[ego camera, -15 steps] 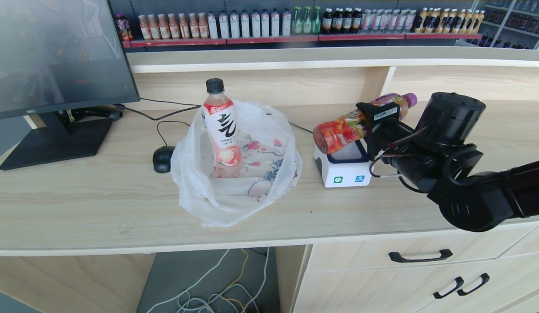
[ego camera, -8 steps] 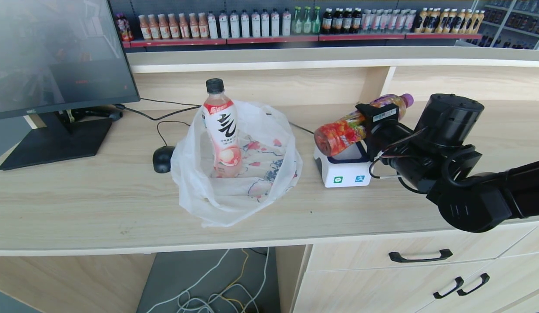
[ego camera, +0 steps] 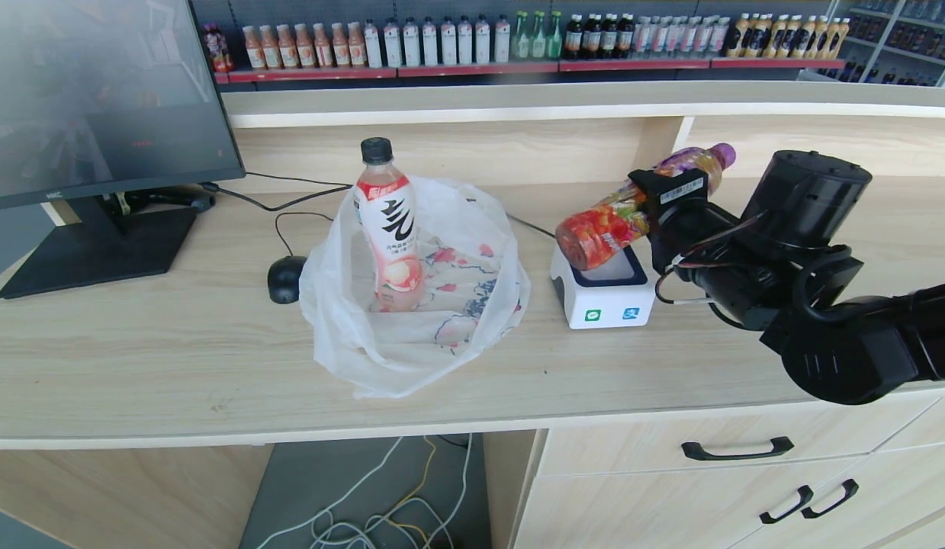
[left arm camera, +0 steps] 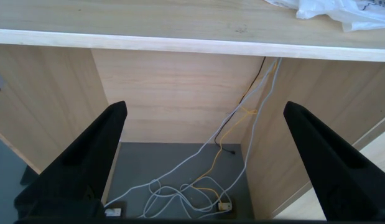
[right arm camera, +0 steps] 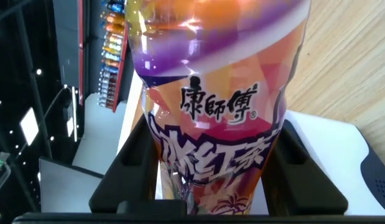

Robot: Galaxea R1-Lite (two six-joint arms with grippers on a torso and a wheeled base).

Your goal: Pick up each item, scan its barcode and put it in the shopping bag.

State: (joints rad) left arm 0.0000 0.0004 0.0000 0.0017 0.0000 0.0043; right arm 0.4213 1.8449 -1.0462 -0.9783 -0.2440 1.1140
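Note:
My right gripper [ego camera: 659, 210] is shut on a colourful juice bottle [ego camera: 621, 221] with a purple cap, held on its side just above the white barcode scanner [ego camera: 603, 293]. In the right wrist view the bottle [right arm camera: 217, 99] fills the gap between both black fingers [right arm camera: 133, 165], with the scanner [right arm camera: 341, 162] below it. A pink peach drink bottle [ego camera: 387, 229] with a black cap stands upright inside the white shopping bag [ego camera: 411, 290] on the counter. My left gripper [left arm camera: 204, 162] hangs open below the counter edge, over floor cables.
A monitor [ego camera: 98, 99] on a black stand sits at the counter's left, with a black mouse [ego camera: 286, 278] and its cables beside the bag. A raised wooden ledge [ego camera: 594, 99] runs along the back. Drawers [ego camera: 735, 450] lie below the counter at the right.
My right gripper has lifted the juice bottle slightly up and to the right over the scanner. The bag and the peach bottle have not moved.

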